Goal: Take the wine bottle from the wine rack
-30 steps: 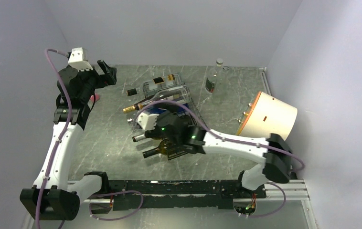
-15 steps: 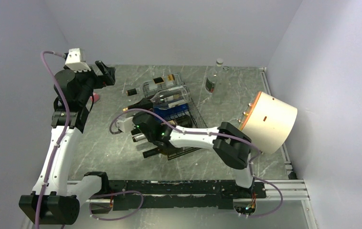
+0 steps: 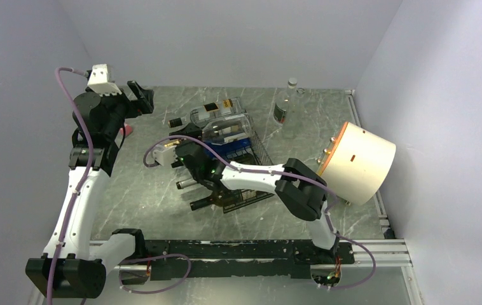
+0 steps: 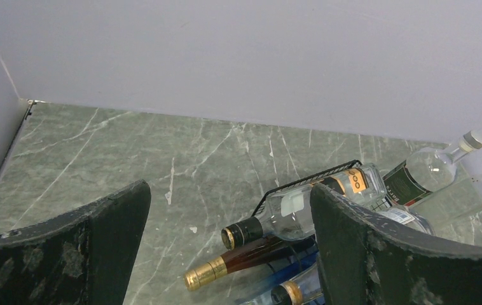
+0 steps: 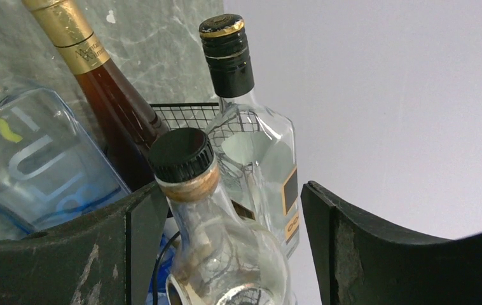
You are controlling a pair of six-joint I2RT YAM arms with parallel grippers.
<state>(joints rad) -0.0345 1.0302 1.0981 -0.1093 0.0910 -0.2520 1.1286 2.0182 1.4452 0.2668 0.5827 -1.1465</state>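
The black wire wine rack (image 3: pixel 259 155) lies mid-table with several bottles on it. A clear wine bottle (image 3: pixel 229 130) with a black screw cap (image 5: pixel 181 155) rests on top, neck pointing left. My right gripper (image 3: pixel 184 152) is at that neck. In the right wrist view its jaws (image 5: pixel 232 203) straddle the bottle's shoulder (image 5: pixel 226 254). The left finger (image 5: pixel 140 216) touches the glass, while a gap remains at the right finger (image 5: pixel 327 229). My left gripper (image 3: pixel 142 95) hangs open at the back left, well clear of the rack (image 4: pixel 302 182), with nothing between its fingers (image 4: pixel 229 197).
An amber bottle with gold foil (image 5: pixel 108 95), a square clear bottle with a black cap (image 5: pixel 257 159) and a blue bottle (image 5: pixel 28 165) lie beside the clear one. Dark bottles (image 3: pixel 203 203) stick out at the rack's front. A small clear bottle (image 3: pixel 283 105) stands behind, a white cylinder (image 3: pixel 356 162) right.
My right arm has swung left from over the rack's front to the clear bottle's neck, and its jaws have narrowed around it. The left arm has barely shifted.
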